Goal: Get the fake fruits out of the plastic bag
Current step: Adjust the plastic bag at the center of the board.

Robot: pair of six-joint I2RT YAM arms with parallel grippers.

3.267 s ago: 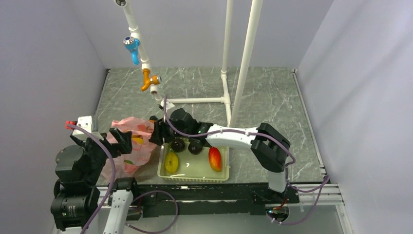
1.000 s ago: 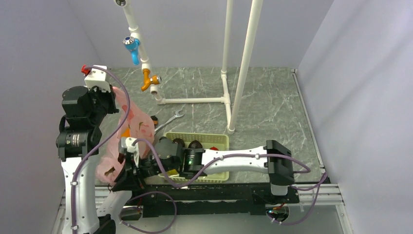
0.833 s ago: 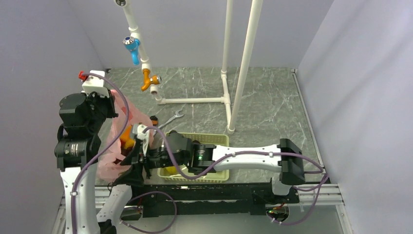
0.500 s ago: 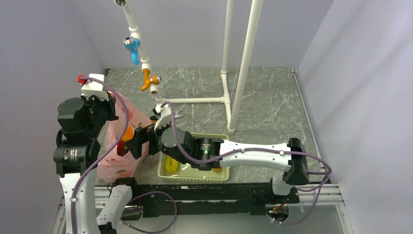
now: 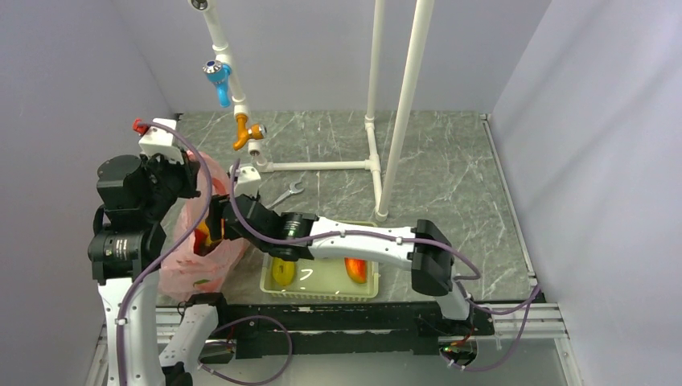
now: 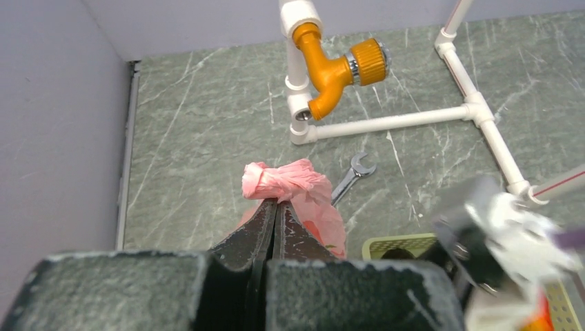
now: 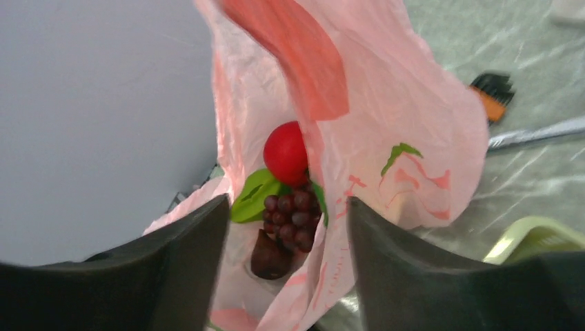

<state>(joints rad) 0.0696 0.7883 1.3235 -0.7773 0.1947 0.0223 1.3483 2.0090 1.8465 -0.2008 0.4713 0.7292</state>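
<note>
Plastic bag [image 7: 407,138], crinkly pink, bunched in clenched left gripper [image 6: 274,207]; right gripper [image 7: 283,210] gapes empty; glossy red ball [image 7: 285,152] 12 o'clock of grapes [image 7: 293,221]

A worktop [image 5: 450,161] with a grey-green marbled surface is seen, closed in by pale walls [image 5: 72,72] at the left, far and right. A pale green basket [image 5: 318,295] is placed at its near edge, left of the middle. Just to the left of the basket, the lower part of the pink plastic bag [image 5: 193,272] seems to be rested on the surface. A small wrench [image 5: 283,195] is laid behind the basket, and a brush [image 7: 493,93] with black bristles is found near it. Further away a white pipe frame [image 5: 322,166] is stood, with its foot bars flat on the worktop.
</note>
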